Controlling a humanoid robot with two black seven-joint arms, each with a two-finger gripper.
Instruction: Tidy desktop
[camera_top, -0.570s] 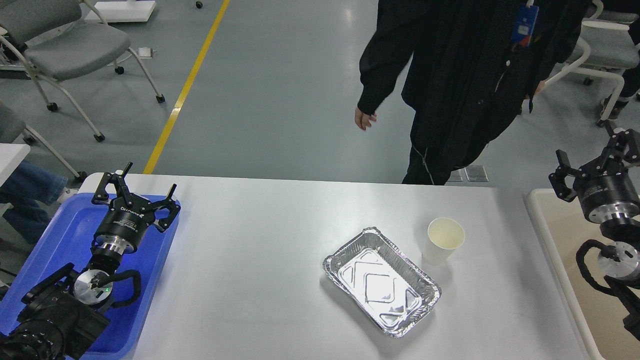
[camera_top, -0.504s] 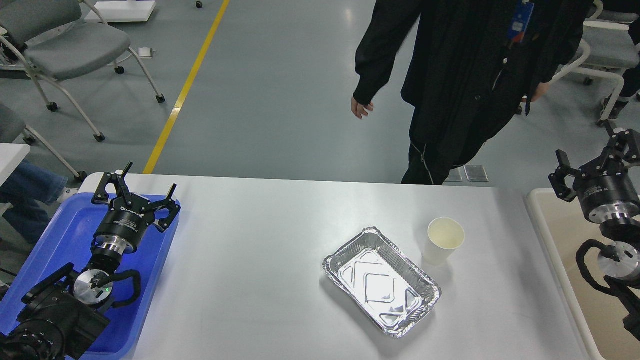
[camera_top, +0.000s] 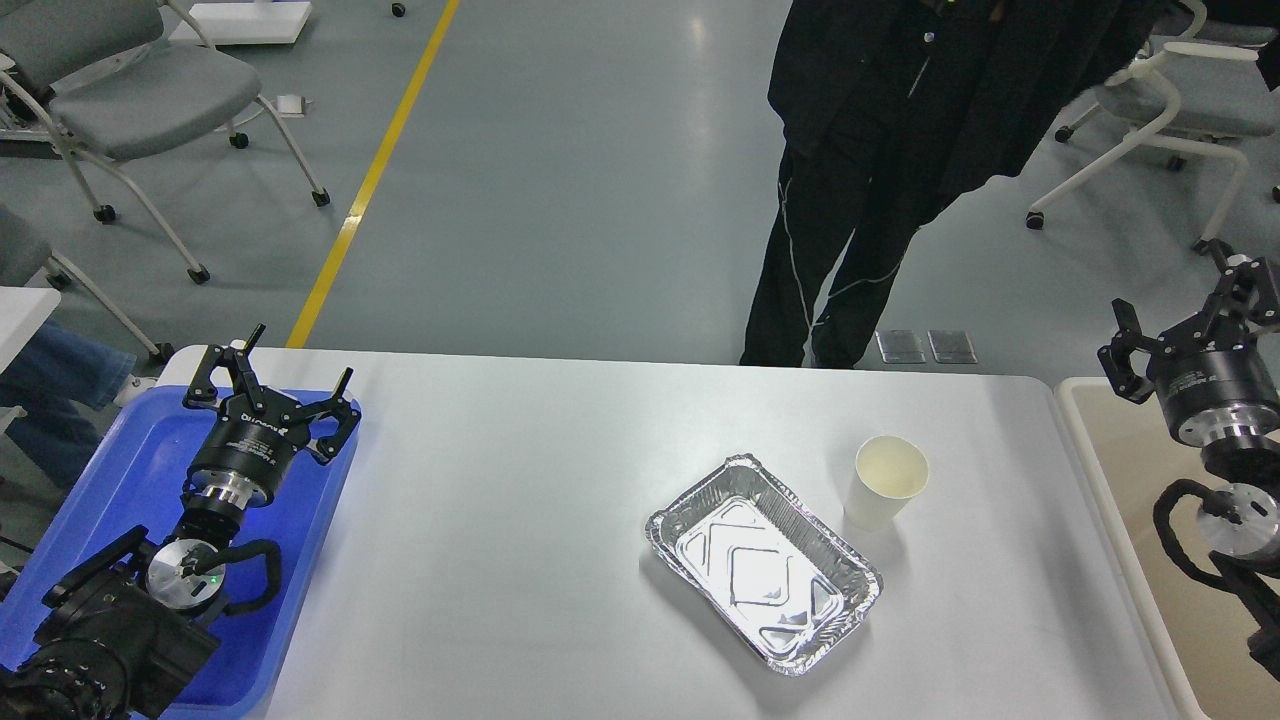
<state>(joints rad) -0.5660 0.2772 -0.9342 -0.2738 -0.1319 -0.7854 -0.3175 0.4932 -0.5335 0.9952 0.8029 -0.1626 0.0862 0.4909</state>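
The worktop (camera_top: 520, 520) fills most of the view and is judged not yet tidied: two things are left on its right half. A blue tray (camera_top: 120, 470) sits at its left edge and a beige bin (camera_top: 1130, 470) at its right. An empty foil dish (camera_top: 763, 562) lies right of centre, with a paper cup (camera_top: 886, 482) upright just beside its far corner. The left tool (camera_top: 285, 385) is held spread and empty over the tray. The right tool (camera_top: 1185, 315) is held open above the bin.
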